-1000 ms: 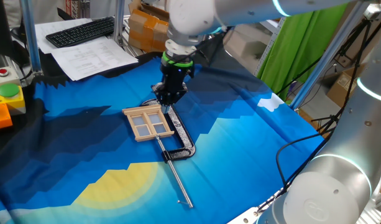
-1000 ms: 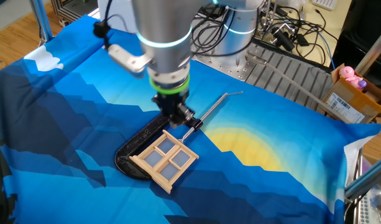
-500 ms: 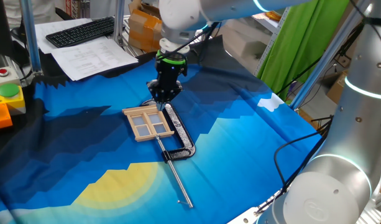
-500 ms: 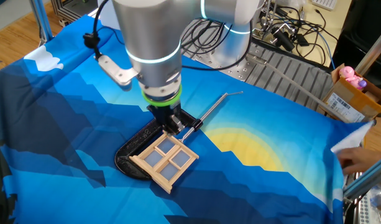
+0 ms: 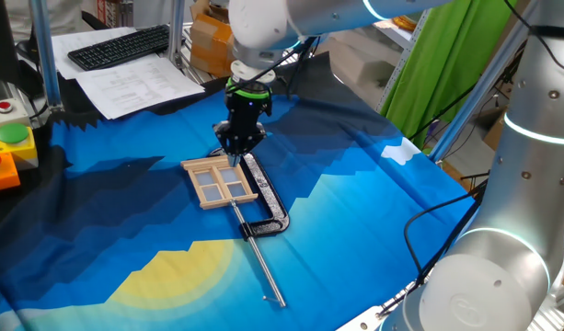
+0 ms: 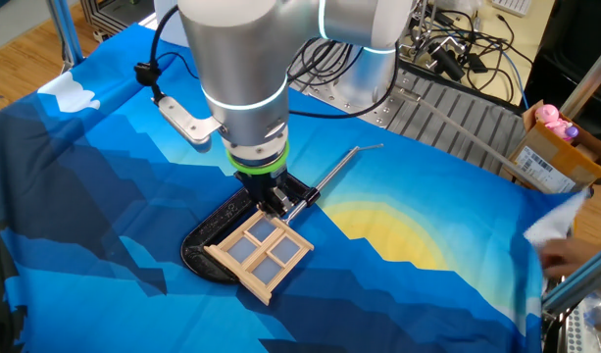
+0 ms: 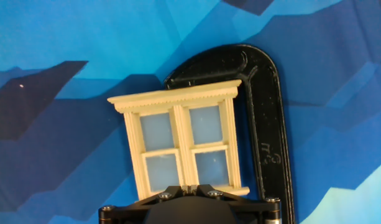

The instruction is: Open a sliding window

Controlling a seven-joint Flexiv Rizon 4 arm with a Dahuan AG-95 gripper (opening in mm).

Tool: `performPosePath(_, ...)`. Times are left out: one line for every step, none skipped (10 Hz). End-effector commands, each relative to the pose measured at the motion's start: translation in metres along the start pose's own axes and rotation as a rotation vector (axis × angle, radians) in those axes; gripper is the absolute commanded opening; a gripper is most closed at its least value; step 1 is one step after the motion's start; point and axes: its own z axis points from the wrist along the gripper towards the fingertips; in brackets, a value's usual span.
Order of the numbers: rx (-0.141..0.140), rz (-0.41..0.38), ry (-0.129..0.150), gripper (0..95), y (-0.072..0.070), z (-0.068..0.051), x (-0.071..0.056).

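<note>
Light, thin wooden window (image 7: 183,142), probably fragile; push its lower sash rail, centre frame. Fingers (image 7: 190,188) pressed together, gripping nothing.

Even, bright overhead light fills all three views, and the colours read clean and saturated. Shadows under the arm are soft and short. The arm's silver casing (image 6: 236,59) carries broad pale glare at upper centre of the other fixed view. A pale shape at that view's right edge is motion-blurred. The hand view is sharp, though its bottom edge is dark.
</note>
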Motion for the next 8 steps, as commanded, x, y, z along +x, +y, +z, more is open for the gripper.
performPosePath(-0.003,-0.015,0.004,0.0,-0.0003,0.0029,0.0028)
performPosePath(0.003,-0.014,0.001,0.0,-0.0003,0.0029,0.0028)
performPosePath(0.007,-0.009,-0.001,0.0,-0.0003,0.0029,0.0028)
performPosePath(0.004,-0.003,0.002,0.0,-0.0003,0.0029,0.0028)
performPosePath(0.004,0.001,0.004,0.0,-0.0003,0.0029,0.0028)
performPosePath(0.004,0.003,0.005,0.0,-0.0003,0.0029,0.0028)
performPosePath(0.005,0.002,0.004,0.0,-0.0003,0.0029,0.0028)
performPosePath(0.005,0.001,0.006,0.0,-0.0003,0.0029,0.0028)
